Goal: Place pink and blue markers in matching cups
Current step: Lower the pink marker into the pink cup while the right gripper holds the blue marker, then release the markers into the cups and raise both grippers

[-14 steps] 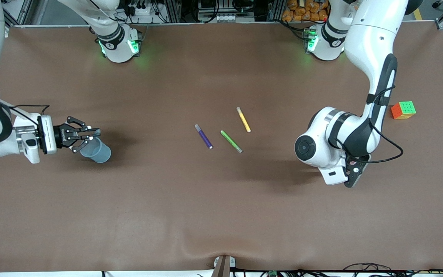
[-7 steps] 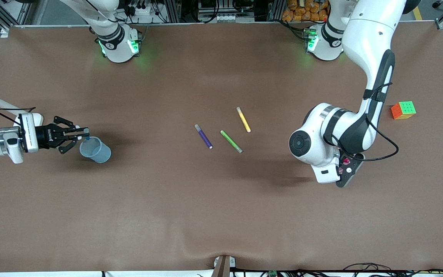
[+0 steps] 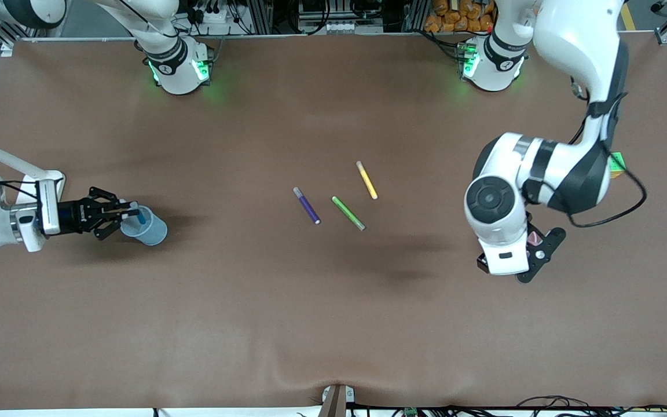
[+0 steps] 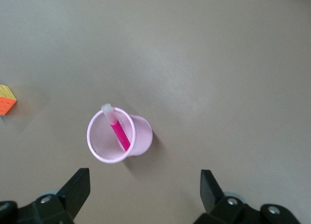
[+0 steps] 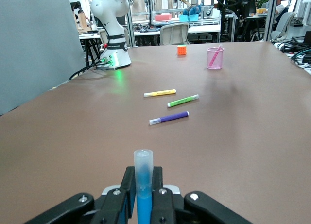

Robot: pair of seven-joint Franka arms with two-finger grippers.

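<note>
My right gripper (image 3: 129, 212) is shut on the blue marker (image 3: 140, 218) and holds it upright, with its lower end at the mouth of the pale blue cup (image 3: 149, 231). The right wrist view shows the marker's (image 5: 143, 185) greyish cap between the shut fingers; the blue cup is hidden there. My left gripper (image 4: 144, 195) is open and empty above the pale pink cup (image 4: 136, 136). The pink marker (image 4: 119, 131) leans inside the cup. In the front view the left arm's hand (image 3: 533, 255) hides most of that cup. The right wrist view shows the pink cup (image 5: 215, 58) in the distance.
Purple (image 3: 307, 205), green (image 3: 348, 212) and yellow (image 3: 366, 179) markers lie mid-table, between the two cups. A colour cube (image 3: 618, 163) sits near the left arm's end, partly hidden by the arm; it shows in the left wrist view (image 4: 6, 98).
My right gripper drew back a little from over the blue cup, then brought the blue marker's end to the cup's mouth. My left arm swung up and toward its end of the table.
</note>
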